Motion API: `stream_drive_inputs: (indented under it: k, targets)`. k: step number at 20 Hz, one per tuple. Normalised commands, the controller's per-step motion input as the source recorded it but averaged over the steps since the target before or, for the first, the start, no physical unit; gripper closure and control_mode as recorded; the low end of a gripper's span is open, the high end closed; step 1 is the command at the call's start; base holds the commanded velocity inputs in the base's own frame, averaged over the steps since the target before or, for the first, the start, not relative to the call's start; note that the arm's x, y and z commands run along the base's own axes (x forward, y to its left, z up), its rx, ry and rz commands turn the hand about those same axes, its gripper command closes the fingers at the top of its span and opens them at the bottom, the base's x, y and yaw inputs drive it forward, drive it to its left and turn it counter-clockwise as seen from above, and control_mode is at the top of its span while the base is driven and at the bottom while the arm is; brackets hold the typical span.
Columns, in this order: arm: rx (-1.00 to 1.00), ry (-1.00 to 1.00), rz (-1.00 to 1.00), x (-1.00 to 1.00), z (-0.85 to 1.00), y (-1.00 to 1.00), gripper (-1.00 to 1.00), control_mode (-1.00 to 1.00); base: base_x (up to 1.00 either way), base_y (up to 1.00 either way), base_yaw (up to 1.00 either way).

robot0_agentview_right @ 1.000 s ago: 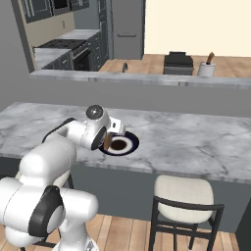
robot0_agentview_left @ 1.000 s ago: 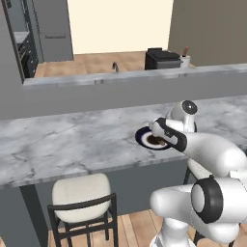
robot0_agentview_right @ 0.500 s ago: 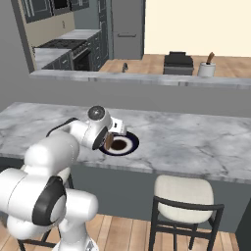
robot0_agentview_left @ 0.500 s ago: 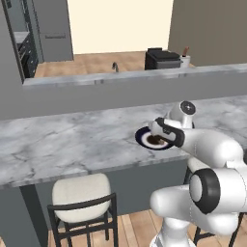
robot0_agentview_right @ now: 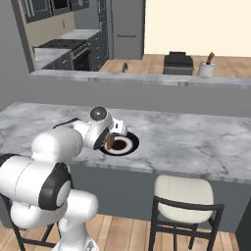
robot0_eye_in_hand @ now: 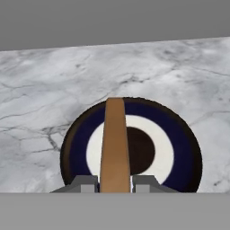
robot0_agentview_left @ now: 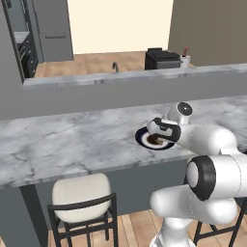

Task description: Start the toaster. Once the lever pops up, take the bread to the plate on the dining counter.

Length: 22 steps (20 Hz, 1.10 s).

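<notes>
Two fingers [robot0_eye_in_hand: 85, 183] of the gripper [robot0_eye_in_hand: 114, 183] are pinched tight on the bread [robot0_eye_in_hand: 114, 143], which runs out edge-on straight ahead of them; past the tips, directly beneath the slice, lies the plate [robot0_eye_in_hand: 179, 134], its navy rim ringing a white band and a dark brown centre, set on the dining counter [robot0_eye_in_hand: 54, 85]. To finish well, I would say lower gently until the bread meets the dark brown centre, keep it over the middle, then part the fingers and lift clear without dragging it off. From the hand camera the grip and the centring read plainly; the right base view shows the slice [robot0_agentview_right: 110, 142] as a brown face beside the plate [robot0_agentview_right: 128, 145]; the left base view adds the toaster [robot0_agentview_left: 163, 59] far beyond the fingers, past the raised ledge [robot0_agentview_left: 130, 91].
</notes>
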Motion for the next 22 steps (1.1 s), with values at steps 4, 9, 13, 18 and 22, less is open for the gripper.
stream_drive_inputs:
  k: [4,9,13,18,22]
  targets:
    - [0.00,0.00,0.00,0.08,-0.24,0.00,1.00,-1.00,0.00,0.00,0.00]
    - [0.00,0.00,0.00,0.01,-0.20,0.00,1.00,-1.00,0.00,0.00,0.00]
    - [0.00,0.00,0.00,0.04,-0.09,0.00,1.00,-1.00,0.00,0.00,0.00]
    - [0.00,0.00,0.00,0.19,0.00,0.00,1.00,-1.00,0.00,0.00,0.00]
    - [0.00,0.00,0.00,0.23,0.00,-0.01,1.00,-1.00,0.00,0.00,0.00]
